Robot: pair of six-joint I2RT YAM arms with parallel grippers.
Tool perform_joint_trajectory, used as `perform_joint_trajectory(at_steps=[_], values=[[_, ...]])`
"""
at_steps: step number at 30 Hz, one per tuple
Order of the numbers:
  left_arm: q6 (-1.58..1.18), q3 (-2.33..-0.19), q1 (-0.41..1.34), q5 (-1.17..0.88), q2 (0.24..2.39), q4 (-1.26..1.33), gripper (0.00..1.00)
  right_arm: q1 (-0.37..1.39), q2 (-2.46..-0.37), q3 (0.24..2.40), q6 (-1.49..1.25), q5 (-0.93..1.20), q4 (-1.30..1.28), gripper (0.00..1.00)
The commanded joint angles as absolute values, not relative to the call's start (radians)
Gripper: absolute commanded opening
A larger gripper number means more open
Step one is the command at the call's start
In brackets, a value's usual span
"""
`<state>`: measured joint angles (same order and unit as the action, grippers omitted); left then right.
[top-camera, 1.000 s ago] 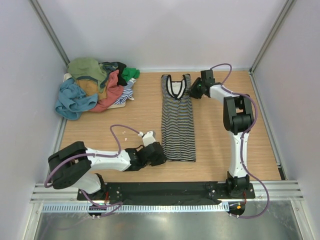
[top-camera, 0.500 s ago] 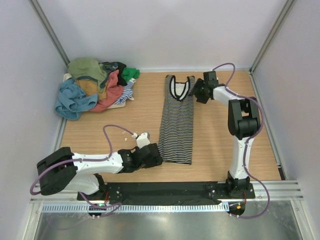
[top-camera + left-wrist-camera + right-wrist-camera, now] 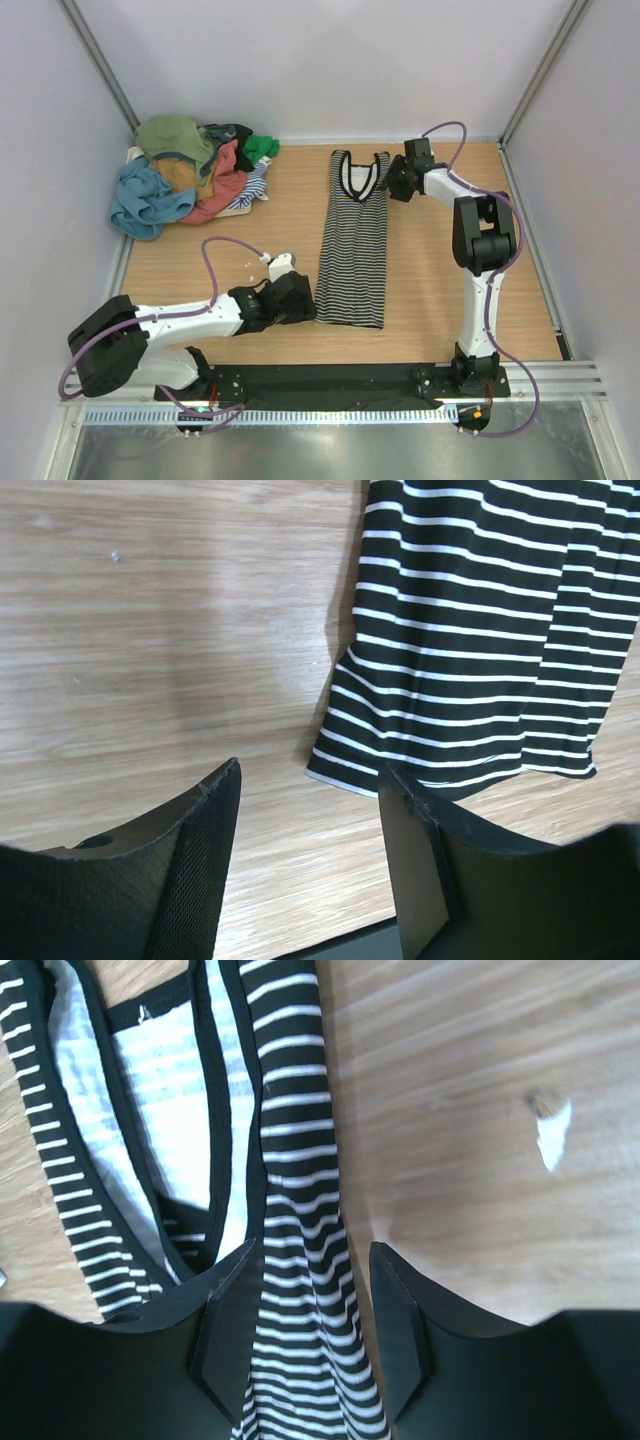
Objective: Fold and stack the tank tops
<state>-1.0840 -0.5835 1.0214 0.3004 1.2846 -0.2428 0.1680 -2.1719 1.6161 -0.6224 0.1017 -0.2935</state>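
A black-and-white striped tank top (image 3: 352,250) lies flat as a long narrow strip in the middle of the wooden table (image 3: 440,290), neck end at the back. My left gripper (image 3: 305,302) rests low just left of its hem corner, open. The left wrist view shows the striped hem (image 3: 480,630) beyond the left gripper (image 3: 311,772), with bare wood between the fingers. My right gripper (image 3: 390,180) is at the right shoulder strap, open. In the right wrist view the striped cloth (image 3: 300,1160) runs under the right gripper (image 3: 312,1247). Several other tank tops (image 3: 190,180) are heaped at the back left.
White walls close in the table on three sides. A black base strip (image 3: 340,385) runs along the near edge. A purple cable loop (image 3: 225,245) arches over the left arm. A small white mark (image 3: 550,1130) shows on the wood near the right gripper.
Both grippers have opened. The striped top's neck end has shifted slightly right and its hem now lies slightly further left. The left gripper has drawn back a little to the left.
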Motion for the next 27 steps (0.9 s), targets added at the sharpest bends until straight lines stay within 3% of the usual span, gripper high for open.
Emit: perform_joint_trajectory(at_steps=[1,9,10,15,18,20,23,27], values=[[-1.023,-0.617,0.993,0.239,1.285,-0.204,0.58,0.167,-2.221,1.695,-0.592,0.132,-0.299,0.52],[-1.042,-0.589,0.968,0.144,1.347,-0.123,0.45,0.153,-2.295,1.761,-0.598,0.169,-0.273,0.43],[-1.049,-0.584,0.968,0.141,1.348,-0.104,0.39,0.152,-2.307,1.766,-0.603,0.175,-0.262,0.37],[-1.068,-0.557,0.966,0.123,1.390,-0.051,0.34,0.150,-2.352,1.813,-0.609,0.199,-0.265,0.23],[-1.072,-0.551,0.968,0.107,1.407,-0.022,0.27,0.149,-2.378,1.836,-0.614,0.221,-0.262,0.09],[-1.077,-0.542,0.968,0.098,1.410,-0.017,0.12,0.149,-2.385,1.847,-0.614,0.233,-0.261,0.07],[-1.086,-0.513,0.971,0.094,1.384,-0.006,0.00,0.149,-2.399,1.871,-0.615,0.241,-0.262,0.06],[-1.111,-0.471,0.988,0.097,1.333,-0.005,0.00,0.149,-2.422,1.913,-0.629,0.259,-0.267,0.11]])
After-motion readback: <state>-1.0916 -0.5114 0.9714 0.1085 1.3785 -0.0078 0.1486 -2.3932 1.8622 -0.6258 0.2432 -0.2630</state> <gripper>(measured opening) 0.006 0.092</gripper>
